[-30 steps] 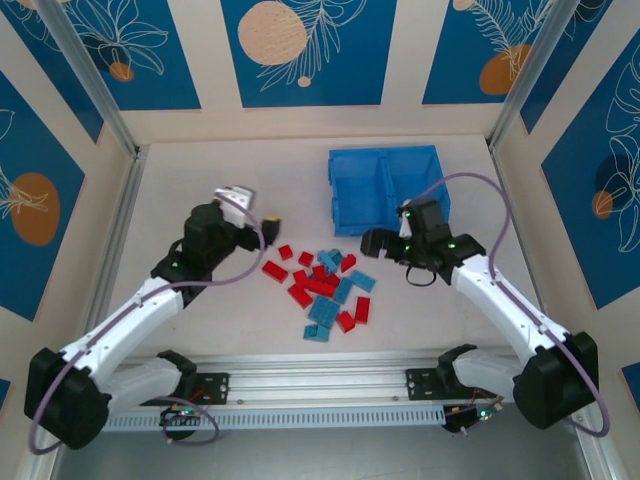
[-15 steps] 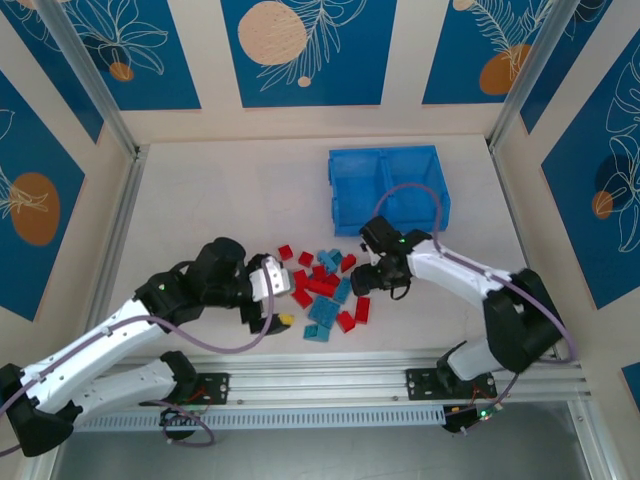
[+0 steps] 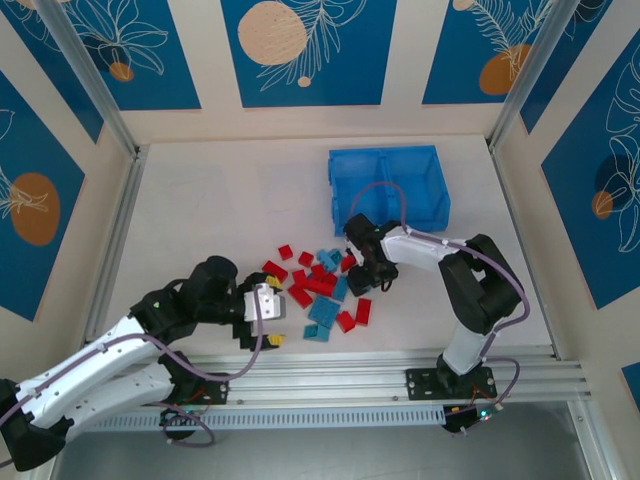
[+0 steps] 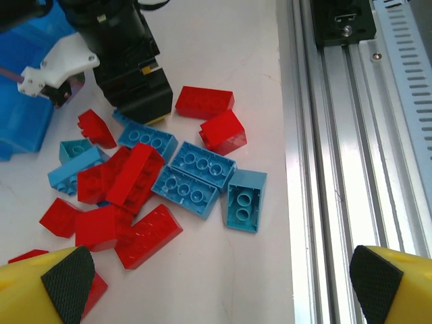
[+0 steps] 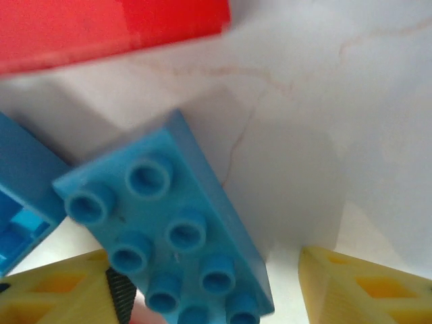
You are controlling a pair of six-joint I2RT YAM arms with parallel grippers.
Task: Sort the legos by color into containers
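Table point(image 3: 200, 200) carrying the two-compartment blue bin point(image 3: 410, 190) at far right, with no brick visible in either compartment. The legos point(image 3: 322, 292) lie loose in a mixed red and blue pile just in front of it. The left gripper point(image 3: 273, 312), swung round to the pile's near-left side within the last second, stands fully open and empty. The right gripper point(image 3: 367, 268), come down from beside the bin, has half-narrowed its jaws astride a light blue brick point(image 5: 169, 236) without yet clamping it. A first pick appears imminent.
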